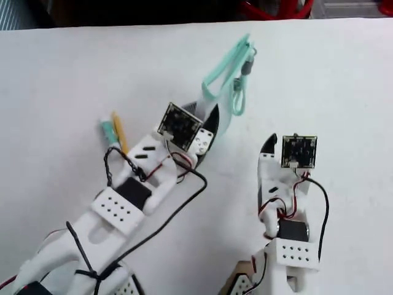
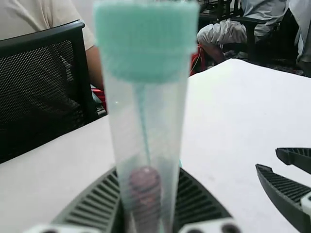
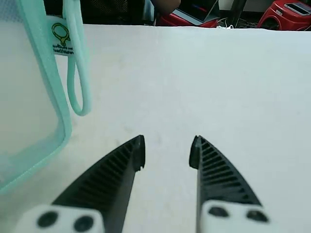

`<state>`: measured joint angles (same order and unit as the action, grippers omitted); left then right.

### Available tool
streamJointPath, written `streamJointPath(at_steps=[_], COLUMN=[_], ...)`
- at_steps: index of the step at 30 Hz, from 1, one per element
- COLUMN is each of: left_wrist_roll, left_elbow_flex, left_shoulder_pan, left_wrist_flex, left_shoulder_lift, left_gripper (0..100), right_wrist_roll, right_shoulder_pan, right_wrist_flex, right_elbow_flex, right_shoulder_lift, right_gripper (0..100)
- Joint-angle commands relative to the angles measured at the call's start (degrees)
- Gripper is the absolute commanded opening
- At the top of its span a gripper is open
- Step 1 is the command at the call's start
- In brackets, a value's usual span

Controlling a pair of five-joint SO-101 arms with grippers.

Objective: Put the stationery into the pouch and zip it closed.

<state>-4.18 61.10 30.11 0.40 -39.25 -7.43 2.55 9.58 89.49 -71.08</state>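
The left hand [image 1: 206, 120] is clamped on the near end of the clear, teal-edged pouch [image 1: 227, 74], which is held on edge and stretches toward 1 o'clock over the white bench [image 1: 67, 74]. The right hand [image 3: 166, 148] is partly open and empty, at 5 o'clock of the pouch. A teal pen [image 1: 108, 130] and a yellow pencil [image 1: 119, 132] lie side by side at 9 o'clock of the left hand.
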Motion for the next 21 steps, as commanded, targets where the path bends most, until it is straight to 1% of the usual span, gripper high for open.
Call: streamJointPath(at_steps=[1,5,10,15,19,21], left_wrist_roll=[-0.09,-0.09,0.35,0.35,0.35,0.44], left_elbow_flex=[0.97,3.96,6.15,7.38,6.86,6.86], left_shoulder_pan=[0.4,0.75,0.84,0.84,0.84,0.84], left_wrist_flex=[-1.85,-1.49,-1.41,-1.32,2.73,7.56], left_shoulder_lift=[-0.31,-0.75,-0.84,-0.84,-2.86,-6.9], left_gripper=[3,4,9,10,12,14], right_wrist_roll=[-0.18,-0.18,-0.18,-0.18,-0.26,-0.26], right_shoulder_pan=[0.04,0.04,0.13,0.04,-0.04,-0.04], right_wrist_flex=[-1.19,-1.19,-1.19,-1.19,-1.19,-1.19], right_elbow_flex=[-0.26,-0.26,-0.26,-0.26,-0.26,-0.26], right_shoulder_lift=[-1.19,-1.19,-1.19,-1.19,-1.19,-1.19], right_gripper=[15.6,15.6,15.6,15.6,15.6,15.6])
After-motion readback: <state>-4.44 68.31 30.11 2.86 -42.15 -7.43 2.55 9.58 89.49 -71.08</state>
